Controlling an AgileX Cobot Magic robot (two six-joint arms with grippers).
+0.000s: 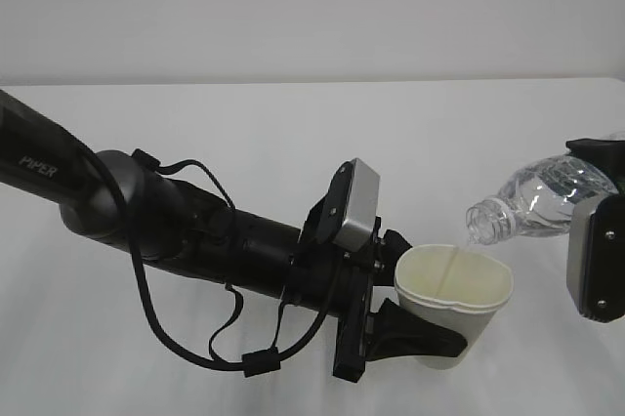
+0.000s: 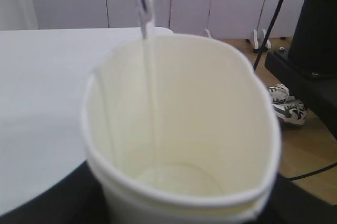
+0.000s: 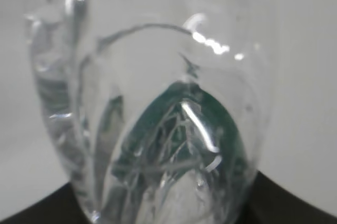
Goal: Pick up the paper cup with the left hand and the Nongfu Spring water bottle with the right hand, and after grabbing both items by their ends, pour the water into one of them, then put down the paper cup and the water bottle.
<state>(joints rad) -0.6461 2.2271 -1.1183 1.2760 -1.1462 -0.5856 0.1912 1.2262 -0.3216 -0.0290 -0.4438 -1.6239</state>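
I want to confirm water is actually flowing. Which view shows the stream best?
The left wrist view: a thin clear water stream falls into the white tapered paper cup. The exterior view shows only the clear plastic bottle tilted over the cup; the right wrist view shows only the bottle's body.

A white table meets a pale wall; sneakers lie on a wooden floor beside white cabinet doors.

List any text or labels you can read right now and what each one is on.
"PiPER": white lettering on the left arm near the frame edge in the exterior view.
Water bottle label: only a green blur through the plastic, unreadable.
Paper cup: no print visible.
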